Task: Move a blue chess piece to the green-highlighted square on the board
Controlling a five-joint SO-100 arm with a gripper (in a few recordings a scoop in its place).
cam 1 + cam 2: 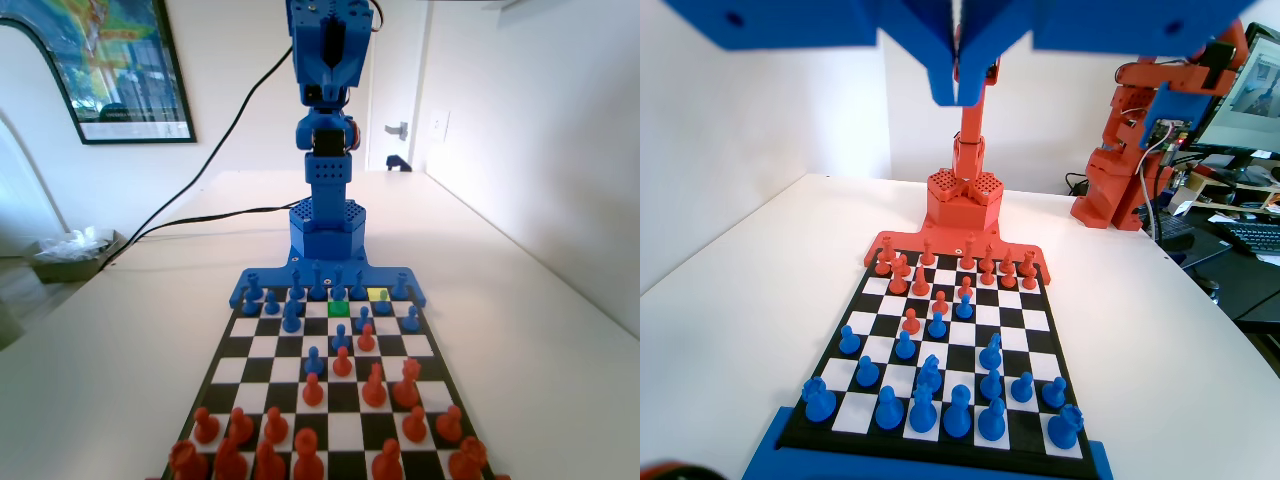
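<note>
The green square [338, 309] lies in the board's second row from the blue arm's end in the fixed view, near the middle of the row, with no piece standing on it. Two squares to its right in that view, one row farther back, is a yellow square [377, 294], partly covered by a blue piece. Blue pieces [290, 317] crowd the rows around both squares, and a few stand further out toward the middle of the board [232, 368], where they meet red pieces [374, 386]. More red pieces fill the near rows in the fixed view. In the wrist view the blue pieces [923, 410] are nearest and the red ones [908, 275] stand at the far end.

The jaws [960, 88] hang high above the board in the wrist view, pressed together with only a thin seam between them and nothing held. In the fixed view the blue arm [328, 120] stands upright at the far end, folded up well clear of the pieces.

The board rests on a white surface [130, 340]. A black cable [215, 160] runs across it behind the arm, and a framed picture [100, 60] hangs on the wall at left.
</note>
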